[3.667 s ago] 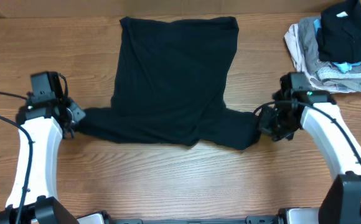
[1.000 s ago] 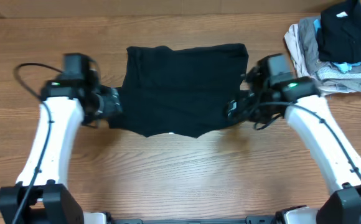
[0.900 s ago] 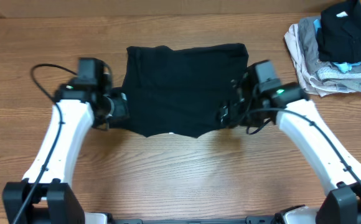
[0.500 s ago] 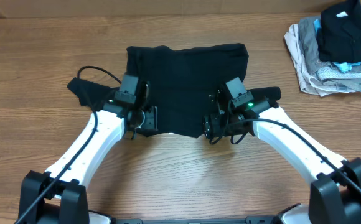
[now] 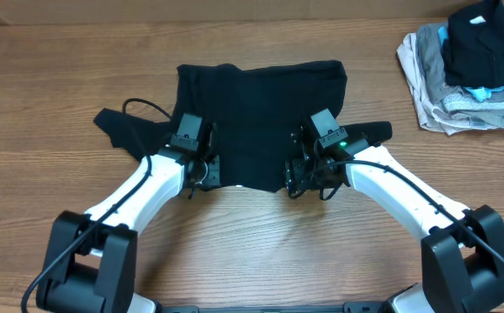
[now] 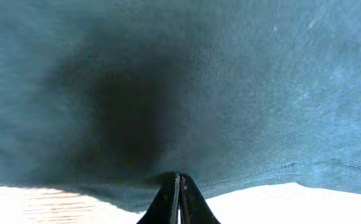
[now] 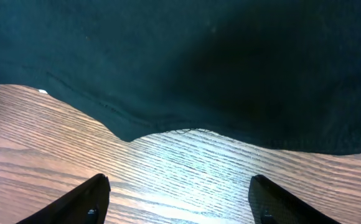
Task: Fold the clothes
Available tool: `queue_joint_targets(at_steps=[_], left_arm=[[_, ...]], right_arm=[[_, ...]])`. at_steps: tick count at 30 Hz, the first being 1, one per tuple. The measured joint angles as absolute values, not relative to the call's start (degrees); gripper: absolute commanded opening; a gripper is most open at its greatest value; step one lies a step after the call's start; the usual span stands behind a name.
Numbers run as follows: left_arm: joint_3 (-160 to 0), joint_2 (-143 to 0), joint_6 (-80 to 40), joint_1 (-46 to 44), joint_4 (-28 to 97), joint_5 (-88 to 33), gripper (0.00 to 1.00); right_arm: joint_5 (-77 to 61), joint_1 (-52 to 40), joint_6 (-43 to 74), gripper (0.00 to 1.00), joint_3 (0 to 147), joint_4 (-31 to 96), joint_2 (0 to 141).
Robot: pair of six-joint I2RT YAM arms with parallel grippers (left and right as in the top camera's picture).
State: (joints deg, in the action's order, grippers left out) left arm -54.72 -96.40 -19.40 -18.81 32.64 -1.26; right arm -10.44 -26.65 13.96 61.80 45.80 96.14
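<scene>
A black shirt (image 5: pixel 261 113) lies spread on the wooden table (image 5: pixel 252 252), one sleeve sticking out on its left (image 5: pixel 117 126) and one on its right (image 5: pixel 372 132). My left gripper (image 5: pixel 202 171) is at the shirt's near hem. In the left wrist view its jaws (image 6: pixel 179 180) are pressed together right at the edge of the dark cloth (image 6: pixel 168 81), not holding the hem. My right gripper (image 5: pixel 297 178) hovers at the near hem further right. In the right wrist view it (image 7: pixel 177 183) stands open over bare wood, just short of the shirt's edge (image 7: pixel 199 56).
A pile of grey, black and blue clothes (image 5: pixel 469 69) sits at the far right corner. Both arms reach in from the near side and angle toward the middle. Bare wood (image 7: pixel 168 168) lies between the shirt's hem and the table's front edge.
Both arms have swung in from the shirt's sides to its near hem. The left gripper is still shut; the right one has opened.
</scene>
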Motion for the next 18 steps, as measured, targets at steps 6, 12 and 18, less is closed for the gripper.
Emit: queue_joint_targets(at_steps=[6, 12, 18], left_arm=[[-54.85, -100.42, -19.4, -19.9, 32.05, -0.82, 0.04], [-55.44, -100.75, -19.46, -19.92, 34.7, -1.3, 0.04], [-55.61, -100.75, -19.75, -20.27, 38.94, -2.02, 0.04]], right_arm=[[-13.1, -26.65, 14.87, 0.7, 61.8, 46.3, 96.14], [-14.31, -26.5, 15.66, 0.7, 63.37, 49.84, 96.12], [-14.83, -24.18, 16.08, 0.71, 70.0, 53.43, 95.7]])
